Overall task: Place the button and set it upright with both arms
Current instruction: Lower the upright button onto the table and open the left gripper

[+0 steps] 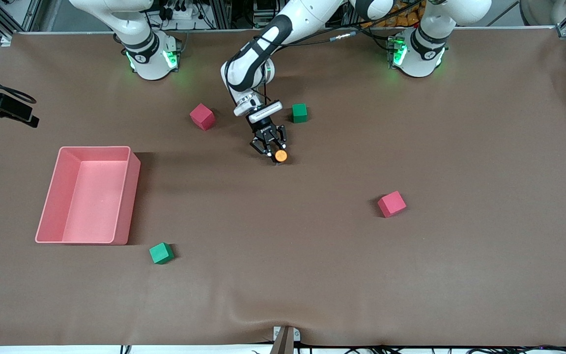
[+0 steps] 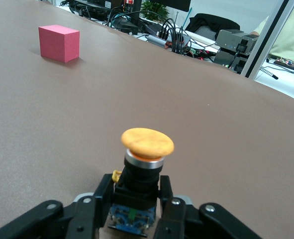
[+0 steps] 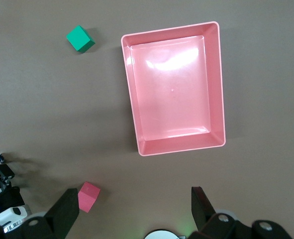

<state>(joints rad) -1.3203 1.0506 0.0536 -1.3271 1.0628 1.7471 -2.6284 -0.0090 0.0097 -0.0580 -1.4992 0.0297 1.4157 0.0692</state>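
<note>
Left gripper (image 1: 274, 148) down at the middle of the brown surface (image 1: 312, 275), jaws opening around the button's short black body. Button upright in the left wrist view, orange cap (image 2: 147, 143) on top, base at or just above the surface: cannot tell which. Green cube (image 1: 299, 112) just beside the left wrist, toward the arm bases; red cube (image 1: 202, 116) near it toward the right arm's end. Second red cube (image 1: 391, 203) nearer the front camera, toward the left arm's end. Right gripper (image 3: 137, 211) raised, waiting high over the pink tray (image 1: 127, 196), jaws spread wide and holding nothing. Second green cube (image 1: 161, 253) close to the tray's near corner.
</note>
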